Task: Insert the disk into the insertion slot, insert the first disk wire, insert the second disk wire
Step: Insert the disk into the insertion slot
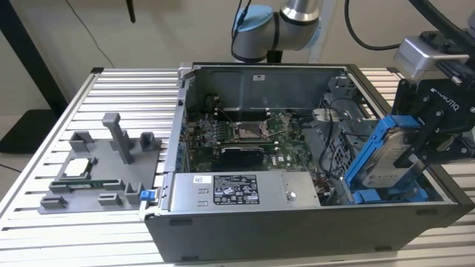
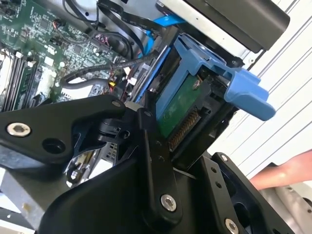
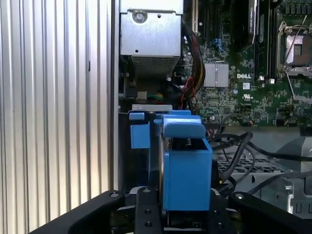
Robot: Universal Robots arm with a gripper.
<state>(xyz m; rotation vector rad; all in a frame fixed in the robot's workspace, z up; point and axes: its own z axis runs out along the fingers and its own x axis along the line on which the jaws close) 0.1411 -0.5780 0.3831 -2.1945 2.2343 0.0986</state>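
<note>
My gripper [image 1: 417,153] is shut on the disk [image 1: 382,167], a silver-grey drive in a bright blue caddy. The disk stands nearly on edge, tilted, at the case's end on the exterior view's right. Its lower end reaches down to the blue rails of the insertion slot [image 1: 366,196]. In the second wrist view the disk's green board [image 2: 178,109] shows between the black fingers [image 2: 151,146]. The first wrist view looks along the caddy [image 3: 187,170] toward a blue rail [image 3: 140,134]. Black cables [image 3: 234,146] lie loose beside the bay; which ones are the disk wires I cannot tell.
The open computer case [image 1: 297,228] holds a grey labelled power-supply box [image 1: 245,192] and the motherboard with its processor socket [image 1: 248,130]. On the slatted table, at the exterior view's left, stands a grey fixture [image 1: 111,161] with a chip [image 1: 78,167]. A person's bare limb shows at the second wrist view's right edge.
</note>
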